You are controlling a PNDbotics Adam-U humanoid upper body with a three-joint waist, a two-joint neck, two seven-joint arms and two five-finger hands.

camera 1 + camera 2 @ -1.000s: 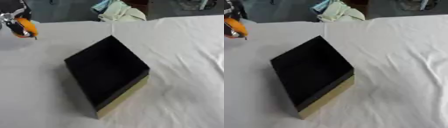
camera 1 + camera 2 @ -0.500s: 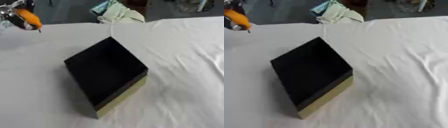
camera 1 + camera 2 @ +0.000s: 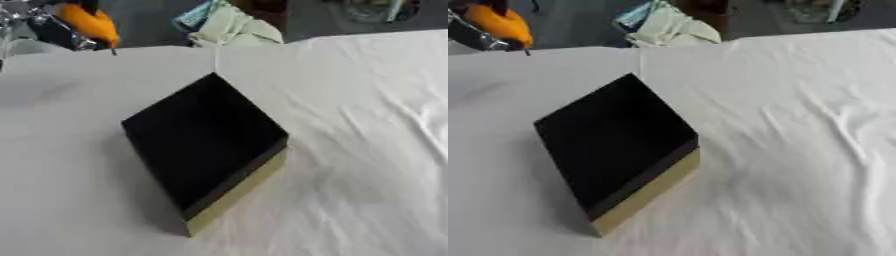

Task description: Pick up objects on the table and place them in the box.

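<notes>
One white cloth covers the whole table [image 3: 367,150], wrinkled on the right, w/ a black box [image 3: 206,150] w/ tan sides sitting about mid-table, turned corner-on to the camera, inside too dark to make out. Left hand [image 3: 44,27] is up at the top-left corner, above the far table edge & well apart from the box, fingers curled round an orange object [image 3: 87,22] w/ a thin dark tip pointing down. Right hand doesn't show in either view.

Black box [image 3: 203,150], orange object [image 3: 87,22] aloft
</notes>
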